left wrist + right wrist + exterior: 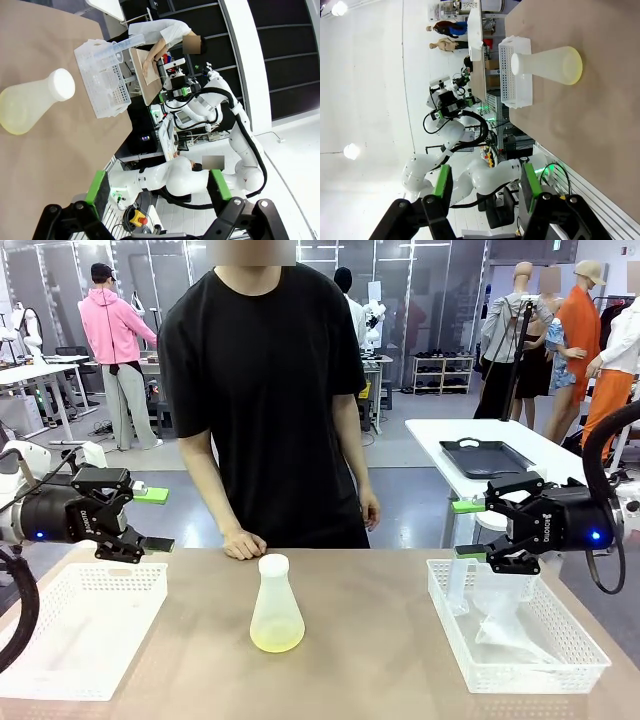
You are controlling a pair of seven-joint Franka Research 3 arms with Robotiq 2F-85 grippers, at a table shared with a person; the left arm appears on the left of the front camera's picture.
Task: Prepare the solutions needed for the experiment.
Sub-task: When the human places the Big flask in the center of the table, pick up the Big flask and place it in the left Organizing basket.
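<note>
1. Soln (pixel 277 641): thin pale yellow-green layer at the bottom of a frosted conical flask (pixel 276 602). Flask stands upright mid-counter (pixel 380 640), betw. the two baskets, w/ a round white cap (pixel 273 565) on its neck.
2. L gripper (pixel 153 519): jaws released, spread wide, nothing betw. them. It hangs sideways over the far edge of the L white basket (pixel 60 680), fingers pointing toward centre.
3. R gripper (pixel 467 529): jaws apart, empty. It hangs sideways over the far-left corner of the R white basket (pixel 520 677), which holds clear plastic labware (pixel 500 625); exact type can't tell.
4. Both grippers are well apart from the flask.
5. Person in black tee (pixel 262 370) stands at the far side. One hand (pixel 243 543) rests on the counter edge just behind the flask, not touching it; other hand (pixel 369 508) hangs at the side.
</note>
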